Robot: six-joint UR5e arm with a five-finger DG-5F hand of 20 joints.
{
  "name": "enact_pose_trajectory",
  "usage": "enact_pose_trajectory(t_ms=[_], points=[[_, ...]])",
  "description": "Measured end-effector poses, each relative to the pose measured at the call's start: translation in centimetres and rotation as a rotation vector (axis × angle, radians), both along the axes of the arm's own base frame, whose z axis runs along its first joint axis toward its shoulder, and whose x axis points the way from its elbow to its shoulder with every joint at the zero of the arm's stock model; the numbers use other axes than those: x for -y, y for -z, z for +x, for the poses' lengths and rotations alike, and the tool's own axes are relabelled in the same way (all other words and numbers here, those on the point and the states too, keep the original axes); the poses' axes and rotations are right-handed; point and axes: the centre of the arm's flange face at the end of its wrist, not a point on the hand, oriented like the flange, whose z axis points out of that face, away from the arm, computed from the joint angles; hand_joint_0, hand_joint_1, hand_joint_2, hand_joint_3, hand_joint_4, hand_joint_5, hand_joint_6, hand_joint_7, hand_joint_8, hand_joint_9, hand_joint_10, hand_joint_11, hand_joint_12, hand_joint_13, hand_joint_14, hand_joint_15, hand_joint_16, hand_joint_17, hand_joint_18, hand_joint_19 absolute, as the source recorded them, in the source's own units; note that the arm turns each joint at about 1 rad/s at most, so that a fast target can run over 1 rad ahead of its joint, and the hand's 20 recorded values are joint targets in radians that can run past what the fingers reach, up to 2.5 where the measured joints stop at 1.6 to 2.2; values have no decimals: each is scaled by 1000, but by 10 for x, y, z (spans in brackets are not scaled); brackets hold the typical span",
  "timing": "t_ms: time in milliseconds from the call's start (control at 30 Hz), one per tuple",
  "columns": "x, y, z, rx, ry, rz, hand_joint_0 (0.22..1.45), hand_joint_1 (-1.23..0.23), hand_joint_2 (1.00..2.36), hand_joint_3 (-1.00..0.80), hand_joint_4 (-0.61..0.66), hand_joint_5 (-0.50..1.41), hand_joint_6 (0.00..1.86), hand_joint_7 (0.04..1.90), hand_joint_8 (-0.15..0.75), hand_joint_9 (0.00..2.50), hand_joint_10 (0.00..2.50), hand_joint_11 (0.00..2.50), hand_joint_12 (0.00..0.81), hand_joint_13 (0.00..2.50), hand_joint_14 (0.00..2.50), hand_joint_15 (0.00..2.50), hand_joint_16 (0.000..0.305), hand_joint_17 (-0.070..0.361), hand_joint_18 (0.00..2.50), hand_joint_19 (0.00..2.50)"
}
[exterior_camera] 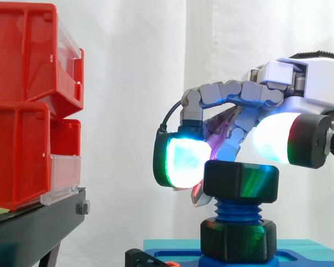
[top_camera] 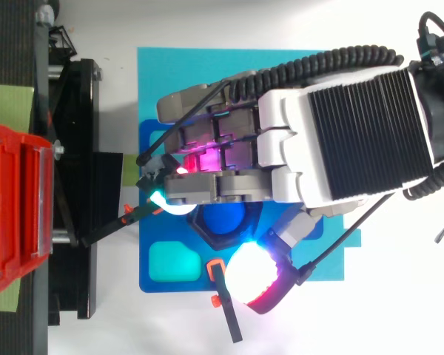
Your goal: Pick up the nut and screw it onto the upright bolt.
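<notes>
You will find the black nut (exterior_camera: 241,181) seated on top of the upright blue bolt (exterior_camera: 237,210), with bare thread showing between it and a black hexagonal collar (exterior_camera: 237,239) at the bolt's foot. The bolt stands on a blue fixture plate (top_camera: 155,244) lying on a teal mat (top_camera: 163,66). The hand (top_camera: 281,155) sits directly over the nut. You cannot tell whether it grips the nut. Red bins (exterior_camera: 22,111) on a black stand (exterior_camera: 33,222) are well apart.
</notes>
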Motion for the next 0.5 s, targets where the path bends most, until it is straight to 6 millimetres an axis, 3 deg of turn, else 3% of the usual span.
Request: enact_pose_trajectory(t_ms=[300,500], points=[[1,0,0,5,-1,-8,540,-287,1000,-500,80,68,502,1475,230,1243,0,0,136,968,0,0,8,18,656,0],[4,0,0,13,-2,-18,532,-270,1000,-500,217,9,505,1193,230,1182,0,0,144,917,0,0,9,20,621,0]])
